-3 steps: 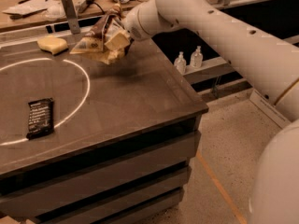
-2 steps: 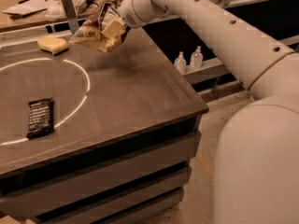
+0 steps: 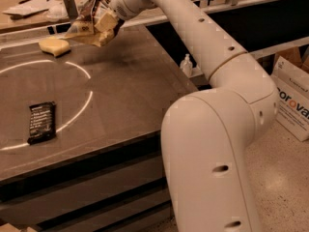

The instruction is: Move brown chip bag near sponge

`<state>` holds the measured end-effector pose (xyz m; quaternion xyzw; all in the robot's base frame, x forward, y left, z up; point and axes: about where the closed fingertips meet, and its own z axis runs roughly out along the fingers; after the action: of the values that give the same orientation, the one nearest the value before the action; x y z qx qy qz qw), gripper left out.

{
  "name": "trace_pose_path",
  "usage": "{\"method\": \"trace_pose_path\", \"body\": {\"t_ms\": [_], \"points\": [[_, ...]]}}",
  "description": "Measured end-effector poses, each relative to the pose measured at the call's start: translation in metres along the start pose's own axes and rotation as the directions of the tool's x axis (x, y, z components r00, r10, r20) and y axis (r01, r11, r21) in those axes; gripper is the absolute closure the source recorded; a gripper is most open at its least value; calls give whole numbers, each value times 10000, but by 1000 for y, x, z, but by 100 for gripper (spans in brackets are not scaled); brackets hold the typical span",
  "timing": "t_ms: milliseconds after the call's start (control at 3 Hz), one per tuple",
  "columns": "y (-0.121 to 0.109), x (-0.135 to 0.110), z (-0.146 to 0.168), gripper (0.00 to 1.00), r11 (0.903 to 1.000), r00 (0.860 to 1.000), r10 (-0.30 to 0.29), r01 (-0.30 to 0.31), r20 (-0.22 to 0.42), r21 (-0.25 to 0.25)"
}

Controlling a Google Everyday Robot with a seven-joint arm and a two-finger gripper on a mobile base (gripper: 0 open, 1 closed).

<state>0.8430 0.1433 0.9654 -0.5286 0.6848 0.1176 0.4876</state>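
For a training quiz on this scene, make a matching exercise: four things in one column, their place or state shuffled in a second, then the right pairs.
1. brown chip bag
2. sponge
3. black bar wrapper
4. end effector

A. flat on the table, near left, at the white circle line
B. above the table's far edge, closed on the bag
C. pale yellow, resting on the table
D. crumpled, held off the surface

Pairs: 1-D, 2-C, 3-A, 4-B

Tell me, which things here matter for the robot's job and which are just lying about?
In the job: chip bag, held by the gripper over the table's far side; sponge, beside it.
Lying about: black snack bar, small bottle, cardboard box.
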Motion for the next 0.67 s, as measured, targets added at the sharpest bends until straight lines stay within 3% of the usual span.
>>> {"method": "trace_pose_path", "body": {"t_ms": [333, 667], "points": [[-1, -6, 28, 100, 9997, 9999, 140, -139, 46, -210], [16, 2, 61, 79, 9976, 9957, 331, -381, -866, -575]]}}
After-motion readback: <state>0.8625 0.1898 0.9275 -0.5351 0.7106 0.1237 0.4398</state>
